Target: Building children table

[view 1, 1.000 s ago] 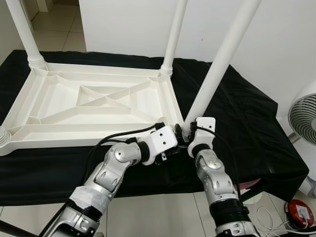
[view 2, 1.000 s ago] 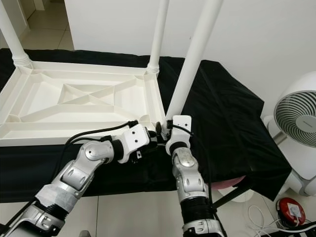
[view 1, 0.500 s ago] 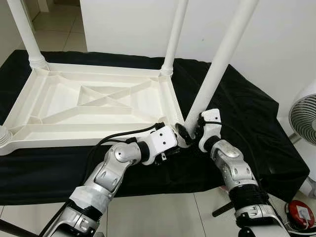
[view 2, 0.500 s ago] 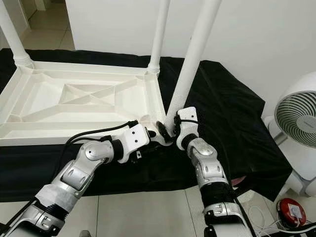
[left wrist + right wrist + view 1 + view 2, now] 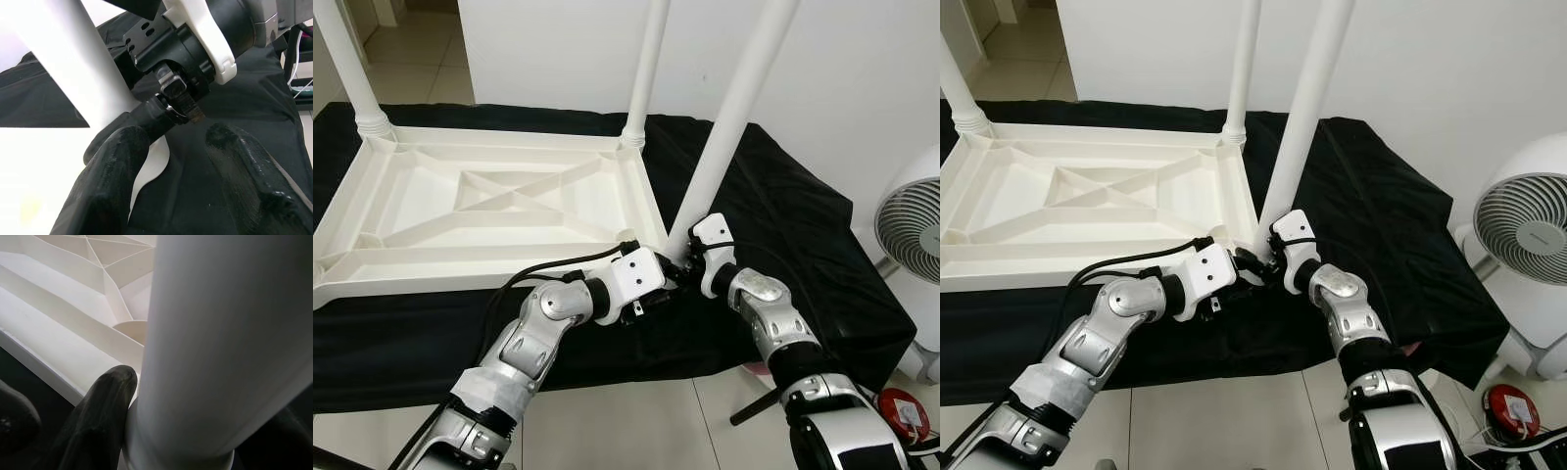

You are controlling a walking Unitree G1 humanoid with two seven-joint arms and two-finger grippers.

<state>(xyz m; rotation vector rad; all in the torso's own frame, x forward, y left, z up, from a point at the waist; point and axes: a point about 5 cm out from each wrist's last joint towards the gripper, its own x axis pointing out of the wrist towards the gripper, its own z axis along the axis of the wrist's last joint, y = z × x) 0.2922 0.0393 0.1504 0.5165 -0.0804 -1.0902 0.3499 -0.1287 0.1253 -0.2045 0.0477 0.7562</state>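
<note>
Table leg (image 5: 729, 113) base between right gripper (image 5: 688, 260) fingers (upright)

Smooth, probably plastic table (image 5: 499, 196); black cloth (image 5: 783, 225)

Both eye views look steeply down from the head over the upturned tabletop (image 5: 499, 201), sharing its near right corner. Each wrist view sits close against the corner leg (image 5: 220, 342).

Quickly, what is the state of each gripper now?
Left gripper: open, beside the table leg's base.
Right gripper: closed on the table leg.
</note>
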